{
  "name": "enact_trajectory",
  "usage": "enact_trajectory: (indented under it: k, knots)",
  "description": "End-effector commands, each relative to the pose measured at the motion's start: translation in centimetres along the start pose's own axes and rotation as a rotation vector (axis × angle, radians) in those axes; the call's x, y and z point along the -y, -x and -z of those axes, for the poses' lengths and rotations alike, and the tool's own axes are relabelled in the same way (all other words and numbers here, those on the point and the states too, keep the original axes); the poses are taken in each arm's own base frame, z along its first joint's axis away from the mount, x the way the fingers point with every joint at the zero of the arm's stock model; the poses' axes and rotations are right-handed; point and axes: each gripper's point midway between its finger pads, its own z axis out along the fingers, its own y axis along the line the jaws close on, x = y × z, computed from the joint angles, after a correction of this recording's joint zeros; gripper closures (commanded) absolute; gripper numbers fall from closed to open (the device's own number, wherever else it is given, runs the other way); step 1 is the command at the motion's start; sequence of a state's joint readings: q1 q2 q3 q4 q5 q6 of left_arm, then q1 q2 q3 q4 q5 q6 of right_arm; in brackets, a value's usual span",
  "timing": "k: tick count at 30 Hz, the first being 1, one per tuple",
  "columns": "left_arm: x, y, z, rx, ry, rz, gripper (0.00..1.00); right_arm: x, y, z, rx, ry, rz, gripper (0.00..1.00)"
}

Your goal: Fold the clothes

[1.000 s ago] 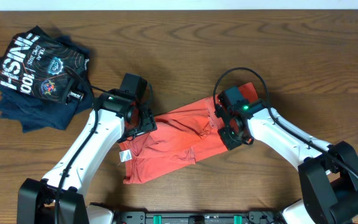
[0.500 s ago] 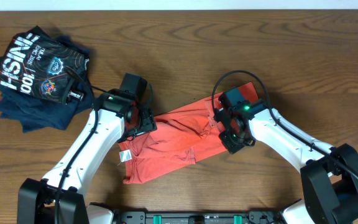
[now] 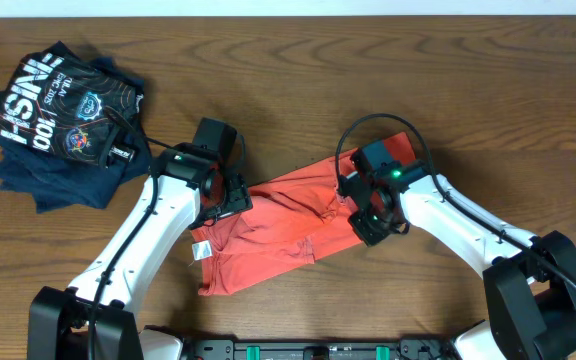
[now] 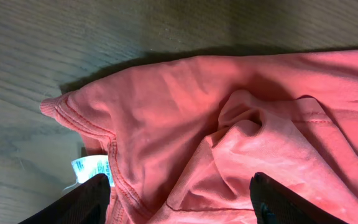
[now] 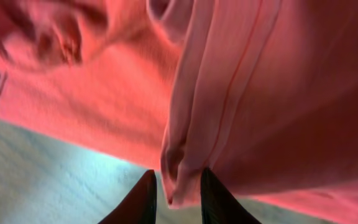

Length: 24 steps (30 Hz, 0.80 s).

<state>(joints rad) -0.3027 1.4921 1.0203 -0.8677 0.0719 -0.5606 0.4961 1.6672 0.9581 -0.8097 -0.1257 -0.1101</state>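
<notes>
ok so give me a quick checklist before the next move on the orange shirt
1. Left gripper ready to grasp: ok. Its jaws stand wide apart over the orange shirt, with nothing clamped.
2. Right gripper free of the cloth: cannot tell. Its jaws are narrowly apart and a fold of the shirt sits right at the tips.
3. Shirt lying flat: not ok. It is bunched into ridges in the middle.
4. White tag tucked away: not ok. It sticks out beside a stitched edge.
5. Dark shirts out of the way: ok. They are piled apart from the orange shirt, off to the side.
</notes>
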Motion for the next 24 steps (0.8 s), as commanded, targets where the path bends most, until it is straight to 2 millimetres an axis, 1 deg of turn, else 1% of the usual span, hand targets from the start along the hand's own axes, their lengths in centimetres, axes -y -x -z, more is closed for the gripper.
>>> enact_trajectory:
  k: [1, 4, 7, 10, 12, 14, 18, 20, 24]
  knots:
    - [-0.3, -0.1, 0.1, -0.002, 0.008, -0.006, 0.26, -0.2, 0.3, 0.4, 0.025, -0.008, -0.028, 0.79]
    - [-0.6, -0.5, 0.1, -0.015, 0.017, -0.005, 0.25, -0.1, 0.6, 1.1, 0.049, -0.016, -0.032, 0.78]
    - [-1.1, -1.1, 0.1, -0.042, 0.037, -0.005, 0.17, 0.3, 1.1, 2.8, 0.111, -0.039, -0.044, 0.77]
    - [-1.7, -2.0, 0.1, -0.075, 0.06, -0.003, 0.1, 1.6, 1.5, 4.5, 0.174, -0.082, -0.094, 0.72]
    - [-2.1, -2.5, -0.3, -0.093, 0.073, 0.001, 0.07, 2.8, 1.6, 5.4, 0.206, -0.108, -0.144, 0.62]
    - [-2.6, -3.2, -1.1, -0.109, 0.085, 0.001, 0.07, 3.8, 1.6, 5.8, 0.219, -0.118, -0.189, 0.55]
    - [-3.7, -4.7, -2.8, -0.135, 0.105, 0.023, 0.05, 5.0, 1.2, 5.9, 0.218, -0.122, -0.247, 0.54]
    - [-4.2, -5.4, -3.7, -0.15, 0.113, 0.038, 0.05, 5.2, 1.1, 5.9, 0.216, -0.123, -0.254, 0.53]
    - [-4.0, -5.9, -4.7, -0.151, 0.085, 0.038, 0.03, 5.3, 1.1, 5.9, 0.215, -0.123, -0.255, 0.52]
